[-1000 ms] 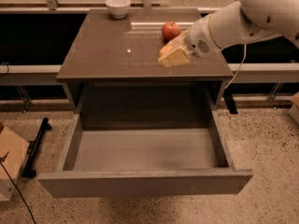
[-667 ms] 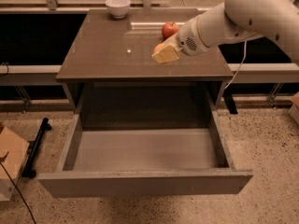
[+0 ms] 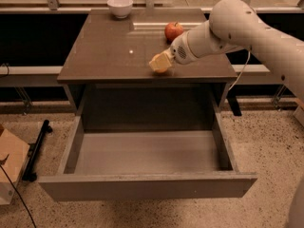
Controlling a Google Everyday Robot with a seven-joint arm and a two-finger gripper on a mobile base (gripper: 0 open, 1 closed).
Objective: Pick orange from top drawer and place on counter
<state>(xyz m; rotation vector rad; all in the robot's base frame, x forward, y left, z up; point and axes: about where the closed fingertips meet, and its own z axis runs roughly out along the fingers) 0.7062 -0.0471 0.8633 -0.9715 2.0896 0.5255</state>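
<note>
My gripper point(image 3: 159, 63) is over the front middle of the counter point(image 3: 114, 51), low above its surface near the front edge. It is shut on the orange point(image 3: 162, 70), which shows only as a small orange patch between the pale fingers point(image 3: 156, 61). The top drawer point(image 3: 142, 151) is pulled fully open below the counter, and its smooth grey bottom shows nothing lying in it. My white arm reaches in from the right.
A red apple point(image 3: 174, 31) stands on the counter just behind the gripper. A white bowl point(image 3: 119, 6) stands at the counter's back left. A cardboard box point(image 3: 9, 167) and a black stand point(image 3: 37, 148) are on the floor at the left.
My gripper has moved left and toward the counter's front edge, away from the apple, and sits lower over the counter. The drawer and the other objects have not moved.
</note>
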